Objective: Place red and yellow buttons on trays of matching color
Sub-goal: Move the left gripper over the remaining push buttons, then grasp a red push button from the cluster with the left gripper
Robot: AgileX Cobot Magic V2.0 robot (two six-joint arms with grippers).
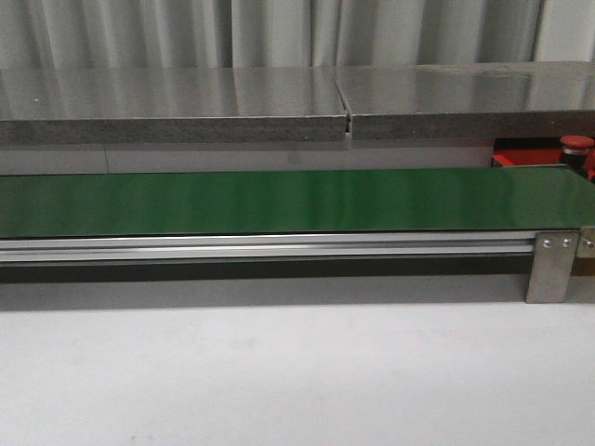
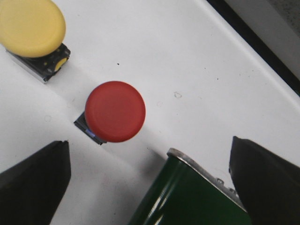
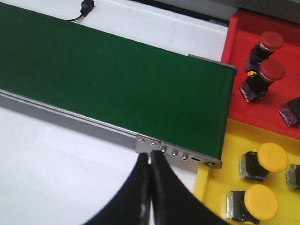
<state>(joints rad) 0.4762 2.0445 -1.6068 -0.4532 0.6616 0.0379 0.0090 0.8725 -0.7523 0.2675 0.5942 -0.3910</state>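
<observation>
The left gripper [image 2: 150, 187] hangs wide open with nothing held, and the red button [image 2: 115, 111] stands just beyond its fingertips beside the green belt [image 2: 187, 197], cap up. The yellow button [image 2: 32, 28] lies farther past the red one; the right gripper [image 3: 150, 187], pinched closed and empty, sits at the belt's other end by the red tray [image 3: 234, 61]

The green belt [image 1: 279, 202] hides most of the red tray [image 1: 521, 158]; a red button [image 1: 576, 144] peeks out far right.
</observation>
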